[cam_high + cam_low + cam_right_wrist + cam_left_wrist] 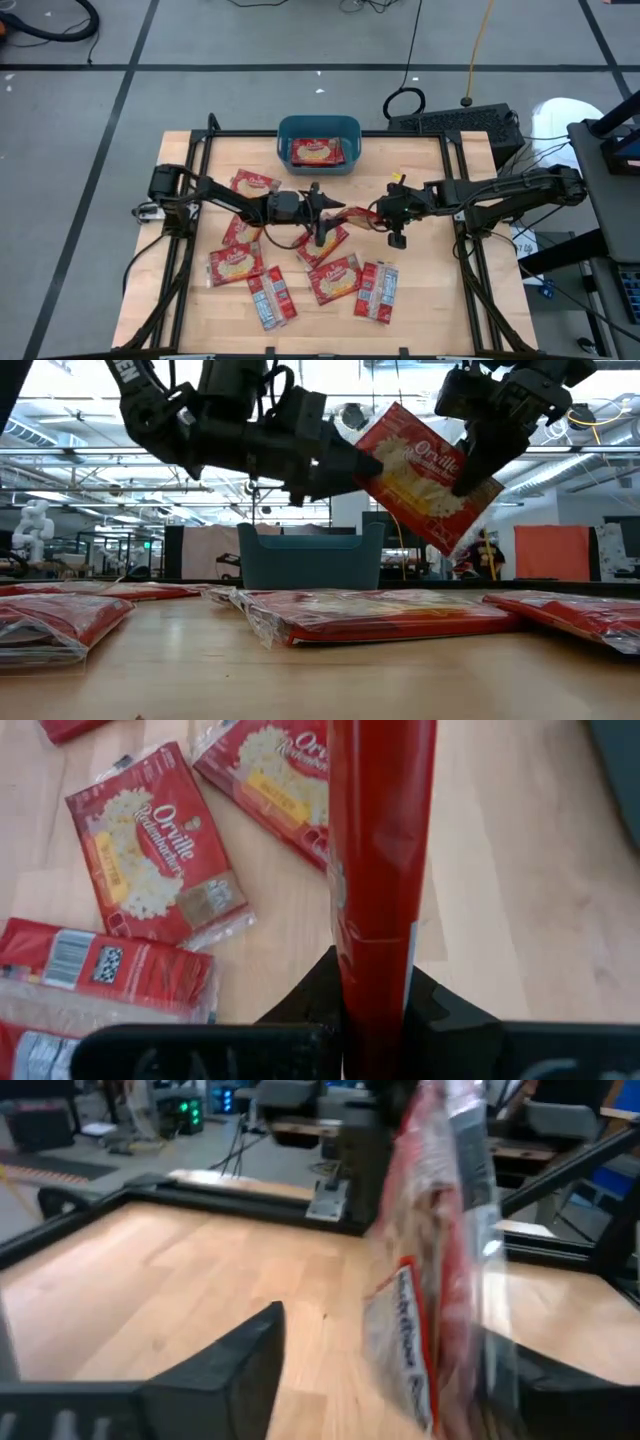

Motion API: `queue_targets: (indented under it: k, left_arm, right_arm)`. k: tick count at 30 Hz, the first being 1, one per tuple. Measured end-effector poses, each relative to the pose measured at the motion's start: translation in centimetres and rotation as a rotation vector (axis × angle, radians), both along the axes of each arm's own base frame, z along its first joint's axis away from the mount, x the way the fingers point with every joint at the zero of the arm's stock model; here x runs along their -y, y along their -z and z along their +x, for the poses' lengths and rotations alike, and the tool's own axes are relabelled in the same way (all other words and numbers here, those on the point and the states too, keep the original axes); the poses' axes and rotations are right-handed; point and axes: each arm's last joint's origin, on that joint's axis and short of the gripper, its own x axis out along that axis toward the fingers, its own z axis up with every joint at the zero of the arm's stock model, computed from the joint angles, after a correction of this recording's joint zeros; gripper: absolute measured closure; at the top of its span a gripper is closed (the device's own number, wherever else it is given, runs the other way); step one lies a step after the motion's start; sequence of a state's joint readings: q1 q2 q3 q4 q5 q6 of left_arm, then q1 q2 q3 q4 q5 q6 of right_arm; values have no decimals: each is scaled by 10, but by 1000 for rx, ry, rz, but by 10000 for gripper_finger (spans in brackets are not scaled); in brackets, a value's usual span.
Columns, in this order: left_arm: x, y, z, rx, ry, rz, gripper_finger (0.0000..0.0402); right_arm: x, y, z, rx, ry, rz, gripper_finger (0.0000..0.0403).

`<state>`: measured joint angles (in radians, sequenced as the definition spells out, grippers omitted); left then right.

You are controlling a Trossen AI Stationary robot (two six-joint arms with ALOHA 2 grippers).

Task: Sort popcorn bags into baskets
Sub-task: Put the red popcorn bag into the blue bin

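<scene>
My right gripper (385,213) is shut on one red popcorn bag (420,465) and holds it above the middle of the table. The bag stands on edge, its printed face toward the near edge. My left gripper (338,210) is open and reaches in level from the left. Its fingers (230,1370) stand on either side of the bag's left end (440,1280). The teal basket (318,128) sits at the far middle with bags lying flat in it. Several more bags (237,265) lie flat on the table. My right gripper pinches the bag's right edge (375,970) between its two fingers, coming slanting down from the table's right. The bag is lifted clear of the table and tilted, with one corner lowest (432,545). My left gripper: I cannot tell whether its fingers touch the bag.
Loose bags lie at the left (255,183), under the grippers (325,243) and along the near side (272,297) (335,278) (377,290). A black frame rail (400,134) runs around the tabletop. Bare wood lies at the far right (420,160).
</scene>
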<state>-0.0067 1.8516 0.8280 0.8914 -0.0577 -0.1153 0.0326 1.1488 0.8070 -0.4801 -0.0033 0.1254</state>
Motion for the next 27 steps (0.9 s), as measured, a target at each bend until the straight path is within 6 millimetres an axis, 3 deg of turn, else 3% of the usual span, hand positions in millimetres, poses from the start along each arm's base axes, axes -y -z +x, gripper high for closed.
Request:
queue_targets:
  k: [9, 11, 16, 27]
  left_arm:
    - [2, -9, 10, 36, 70, 81, 358]
    - [2, -9, 10, 36, 70, 78, 383]
    - [2, -11, 11, 47, 62, 55, 367]
    - [6, -21, 11, 158, 74, 67, 383]
  right_arm:
    - [3, 0, 0, -2, 5, -15, 376]
    - [4, 0, 0, -3, 12, -26, 374]
    - [5, -6, -4, 28, 42, -62, 353]
    - [2, -36, -33, 191, 90, -53, 237]
